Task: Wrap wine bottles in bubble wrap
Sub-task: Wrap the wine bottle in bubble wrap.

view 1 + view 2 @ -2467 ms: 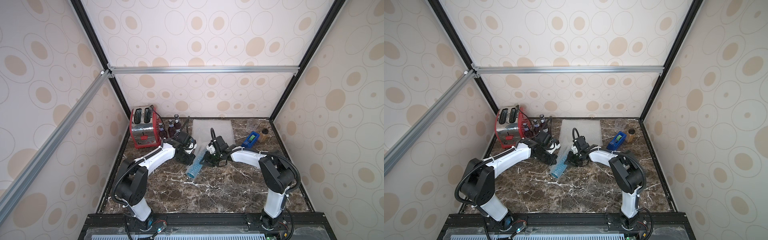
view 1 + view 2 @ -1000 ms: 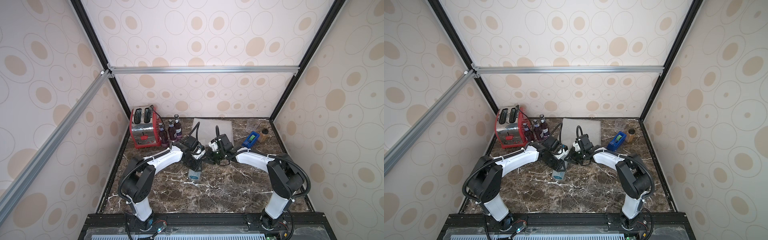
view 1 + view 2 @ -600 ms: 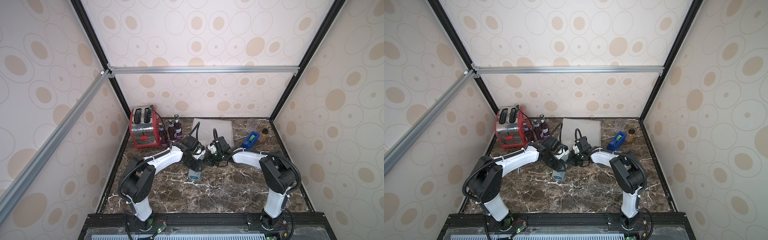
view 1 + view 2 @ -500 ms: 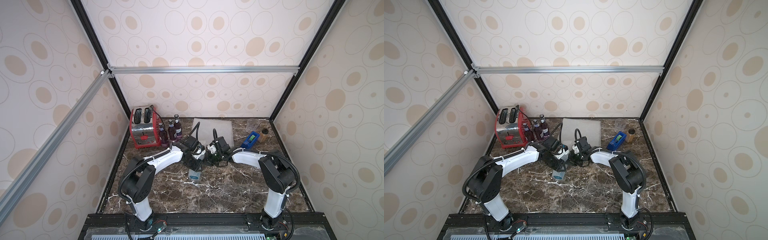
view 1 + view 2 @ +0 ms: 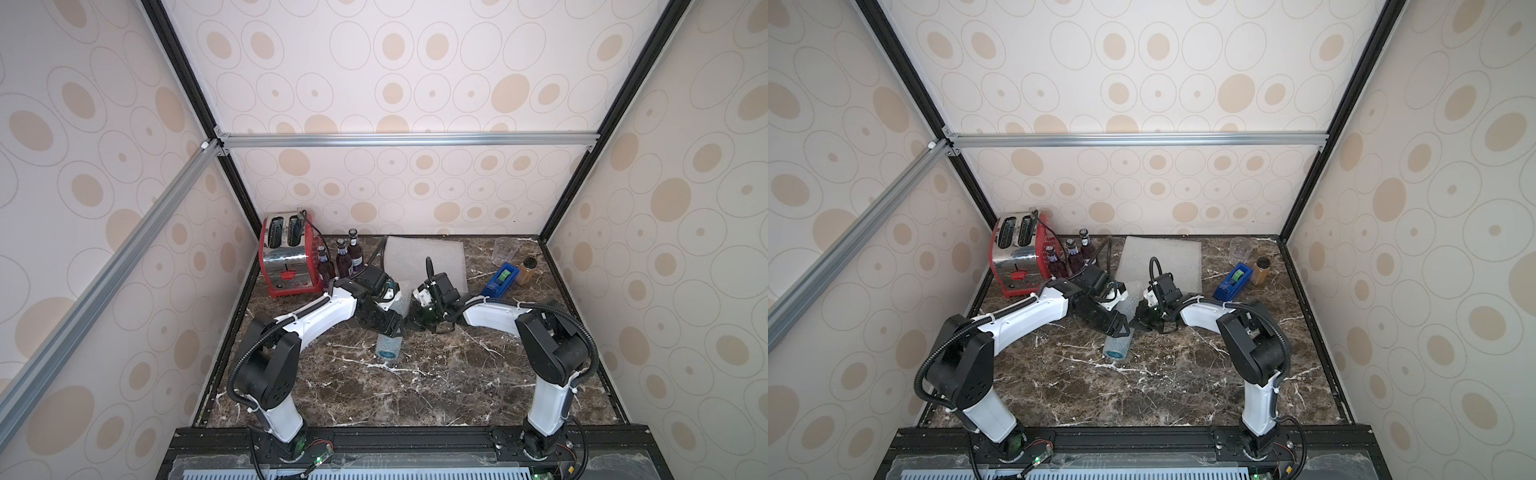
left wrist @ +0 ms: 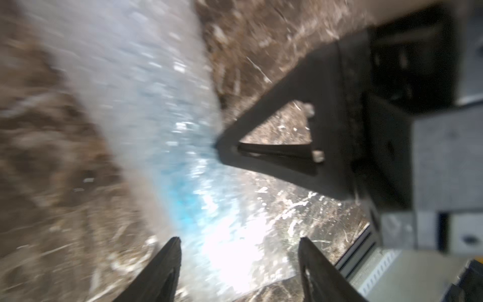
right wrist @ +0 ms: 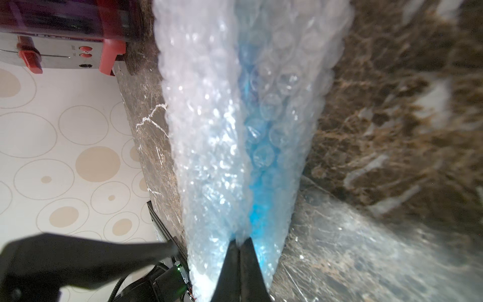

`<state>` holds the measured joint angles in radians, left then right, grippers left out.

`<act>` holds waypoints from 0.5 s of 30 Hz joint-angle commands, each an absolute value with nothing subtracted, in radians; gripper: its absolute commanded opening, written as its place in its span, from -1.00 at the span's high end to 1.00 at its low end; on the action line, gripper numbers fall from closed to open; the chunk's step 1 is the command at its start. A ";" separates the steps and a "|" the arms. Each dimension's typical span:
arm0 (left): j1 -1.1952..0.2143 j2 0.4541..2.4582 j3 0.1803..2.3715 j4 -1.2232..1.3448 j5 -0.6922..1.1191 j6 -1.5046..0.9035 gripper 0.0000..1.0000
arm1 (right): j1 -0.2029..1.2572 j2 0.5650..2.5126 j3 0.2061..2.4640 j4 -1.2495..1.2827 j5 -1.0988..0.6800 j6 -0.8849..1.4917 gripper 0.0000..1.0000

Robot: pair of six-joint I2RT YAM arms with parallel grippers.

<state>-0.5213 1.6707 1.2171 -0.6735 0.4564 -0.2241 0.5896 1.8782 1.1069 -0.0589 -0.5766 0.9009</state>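
A blue wine bottle rolled in bubble wrap (image 5: 388, 345) (image 5: 1118, 341) lies on the marble table, one end toward the front. My left gripper (image 5: 394, 328) (image 6: 239, 239) is open, its fingers straddling the roll (image 6: 156, 117) without closing on it. My right gripper (image 5: 417, 318) (image 7: 239, 239) is shut on the loose edge of the bubble wrap (image 7: 209, 130), where blue shows through. Three purple wine bottles (image 5: 343, 258) (image 5: 1074, 257) stand upright beside the toaster. A flat bubble wrap sheet (image 5: 424, 259) (image 5: 1163, 257) lies at the back.
A red toaster (image 5: 286, 257) (image 7: 65, 52) stands at the back left. At the back right are a clear cup (image 5: 506, 251), a blue tape dispenser (image 5: 503, 278) and an amber jar (image 5: 525, 270). Patterned walls close in three sides of the table.
The roll has swung from a diagonal to pointing at the front. My left gripper has opened and let go of it. My right gripper has closed on the wrap's edge.
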 commanded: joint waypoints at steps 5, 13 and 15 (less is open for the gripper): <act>-0.470 1.663 1.177 -0.640 0.420 -0.265 -0.71 | 0.591 1.898 1.101 -0.058 -0.562 0.914 0.99; -0.475 1.777 1.177 -0.595 0.482 -0.307 -0.77 | 0.600 1.901 1.108 -0.055 -0.560 0.922 0.97; -0.477 1.779 1.165 -0.585 0.483 -0.310 -0.78 | 0.600 1.903 1.106 -0.054 -0.559 0.921 0.97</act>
